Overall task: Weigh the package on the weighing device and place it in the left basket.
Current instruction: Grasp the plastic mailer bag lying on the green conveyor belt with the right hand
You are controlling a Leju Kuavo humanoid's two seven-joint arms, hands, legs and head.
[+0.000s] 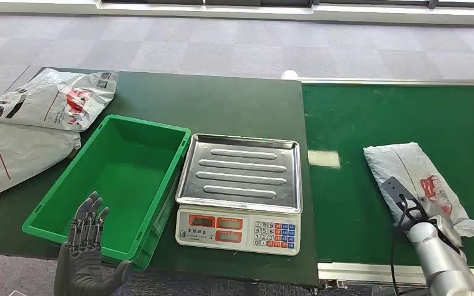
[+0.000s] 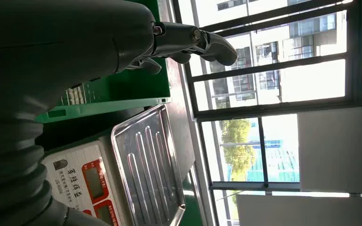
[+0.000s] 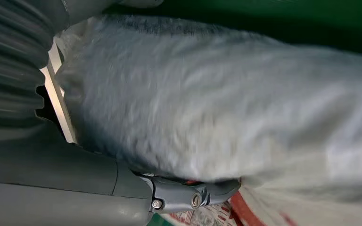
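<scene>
while the scale [image 1: 239,191] sits bare, the right robot hand [image 3: 188,195] touches the package [image 1: 418,179].

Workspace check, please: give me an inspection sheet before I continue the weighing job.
Surface: dark green table beside green conveyor belt.
Job's things: scale with bare tray; green basket holds nothing; grey package on belt.
Clutter: two spare mailers at far left.
Robot hands: left robot hand open near basket; right robot hand on package, grasp unclear.
Cables: black cable along right arm.
Surroundings: carpet; windows.
</scene>
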